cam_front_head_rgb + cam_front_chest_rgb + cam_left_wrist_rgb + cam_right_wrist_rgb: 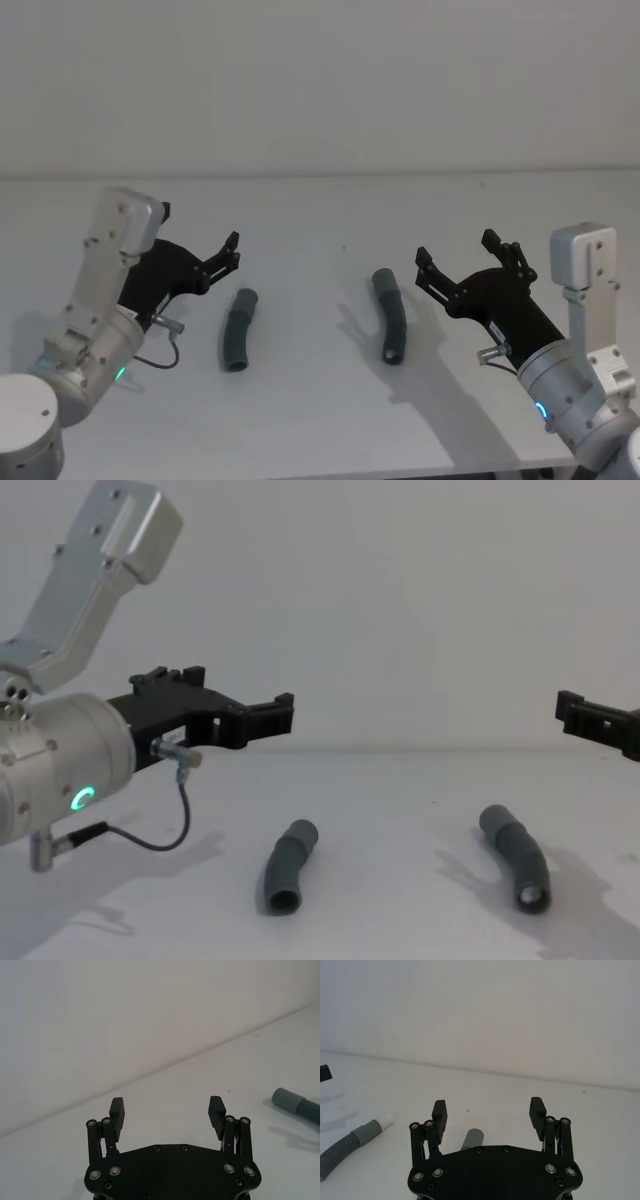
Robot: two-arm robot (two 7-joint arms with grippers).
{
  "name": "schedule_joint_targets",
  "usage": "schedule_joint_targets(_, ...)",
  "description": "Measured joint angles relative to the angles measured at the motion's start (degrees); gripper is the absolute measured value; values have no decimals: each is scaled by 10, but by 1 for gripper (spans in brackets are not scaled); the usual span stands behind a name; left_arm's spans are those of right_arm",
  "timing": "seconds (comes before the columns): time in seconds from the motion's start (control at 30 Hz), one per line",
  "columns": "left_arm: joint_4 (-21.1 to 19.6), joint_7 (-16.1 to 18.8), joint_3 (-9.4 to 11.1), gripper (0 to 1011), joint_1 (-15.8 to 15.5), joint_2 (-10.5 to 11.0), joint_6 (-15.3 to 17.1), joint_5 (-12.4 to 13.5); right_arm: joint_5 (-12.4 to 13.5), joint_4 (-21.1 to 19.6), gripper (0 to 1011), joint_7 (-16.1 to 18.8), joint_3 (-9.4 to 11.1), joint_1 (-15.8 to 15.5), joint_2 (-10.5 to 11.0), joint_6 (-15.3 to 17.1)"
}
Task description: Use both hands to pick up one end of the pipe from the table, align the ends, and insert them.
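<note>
Two dark grey pipe pieces lie apart on the white table [320,430]. My left gripper [232,252] [166,1105] [238,695] hovers open, above and behind the left piece [238,328] [285,865]. That piece's white tip [385,1120] shows in the right wrist view. The right piece [390,315] [515,855] lies bent, with its smooth grey cuff [472,1138] [284,1097] at the far end. My right gripper [455,250] [488,1107] [590,720] is open in the air, just right of that piece. Neither gripper touches a pipe piece.
A plain pale wall [320,90] rises behind the table. The table's front edge [470,468] runs close to my arms. A thin black cable [160,358] [175,825] loops under my left wrist. Bare table lies between the two pieces.
</note>
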Motion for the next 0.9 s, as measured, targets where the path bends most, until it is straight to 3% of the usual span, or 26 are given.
schedule_joint_targets(0.43,-37,14,6,1001,8,-20,88,-9,0,0,1002,0,0,0,0,0)
schedule_joint_targets(0.9,-79,56,15,1001,32,-36,181,7,0,0,1002,0,0,0,0,0)
